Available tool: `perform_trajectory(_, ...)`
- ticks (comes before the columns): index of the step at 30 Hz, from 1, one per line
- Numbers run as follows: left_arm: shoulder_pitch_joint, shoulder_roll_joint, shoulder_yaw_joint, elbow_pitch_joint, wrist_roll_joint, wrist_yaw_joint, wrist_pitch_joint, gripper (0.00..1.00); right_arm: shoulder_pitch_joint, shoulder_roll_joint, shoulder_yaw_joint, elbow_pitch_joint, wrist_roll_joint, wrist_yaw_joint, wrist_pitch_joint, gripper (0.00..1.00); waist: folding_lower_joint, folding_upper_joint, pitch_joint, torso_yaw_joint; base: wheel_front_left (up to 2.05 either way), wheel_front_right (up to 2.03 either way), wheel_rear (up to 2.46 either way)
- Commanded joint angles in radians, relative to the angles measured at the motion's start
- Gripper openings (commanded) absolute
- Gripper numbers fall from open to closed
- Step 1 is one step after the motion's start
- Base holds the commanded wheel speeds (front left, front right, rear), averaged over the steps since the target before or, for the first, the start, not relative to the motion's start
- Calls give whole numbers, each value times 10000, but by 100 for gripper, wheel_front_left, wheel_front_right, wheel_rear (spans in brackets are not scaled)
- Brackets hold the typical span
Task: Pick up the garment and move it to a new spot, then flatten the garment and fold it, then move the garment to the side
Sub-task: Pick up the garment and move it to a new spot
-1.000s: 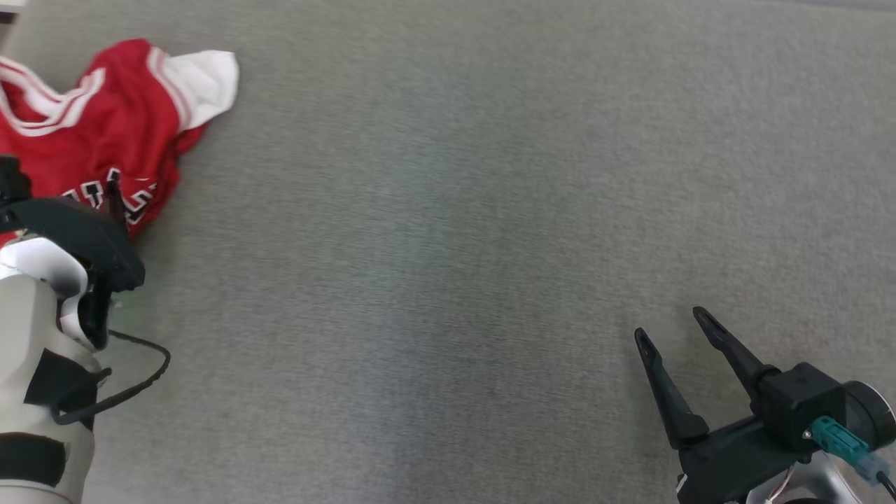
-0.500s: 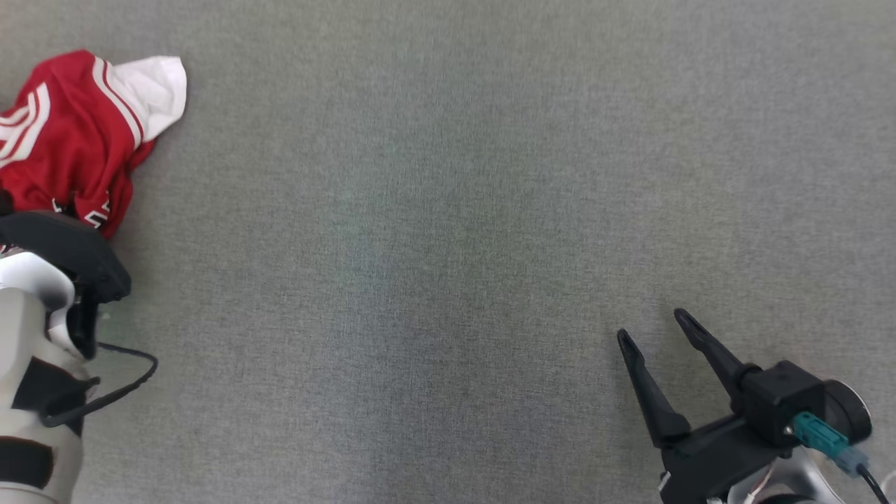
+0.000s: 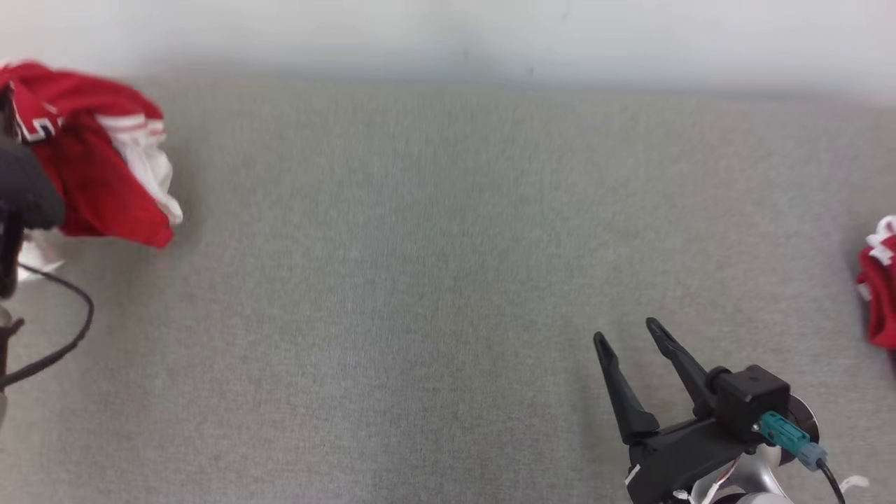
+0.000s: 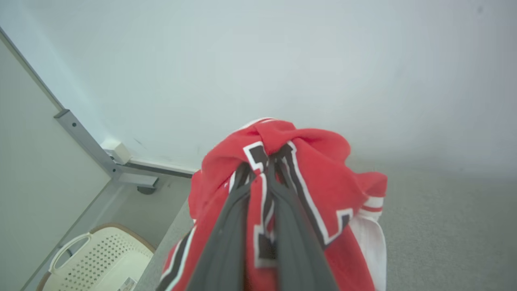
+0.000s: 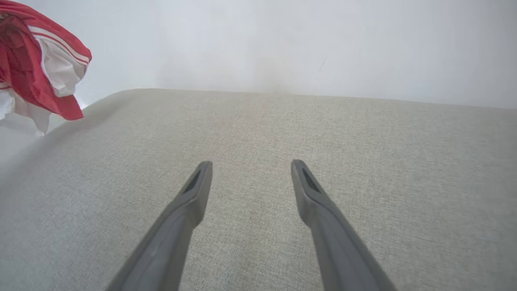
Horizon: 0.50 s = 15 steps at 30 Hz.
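My left pincer (image 4: 262, 167) grips the red shirt (image 4: 323, 161), seemingly lifted at far left, my right pincer (image 3: 628, 332) gapes empty; placing, flattening, folding remain.

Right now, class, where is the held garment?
At the head view's far left, the garment hangs in the shut left gripper above the grey surface's left edge.

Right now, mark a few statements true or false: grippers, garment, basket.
1. The left gripper is shut on the red garment. True.
2. The right gripper holds cloth. False: it is open and empty over the grey surface.
3. The red garment lies flat. False: it hangs bunched from the left gripper.
4. A pale perforated basket stands on the floor. True.
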Motion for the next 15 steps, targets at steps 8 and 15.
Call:
perform_trajectory(8, 401, 48, -647, -2432, -637, -148, 630, 0, 376, 357, -625, 531, -39, -18, -557, 100, 0, 0, -2142, -1078, 0, 0, 0)
perform_trajectory(15, 1770, -565, -989, -5260, -1322, -118, 507, 0, 664, 446, -1139, 367, -270, -18, -405, 100, 0, 0, -2336, -2140, 0, 0, 0)
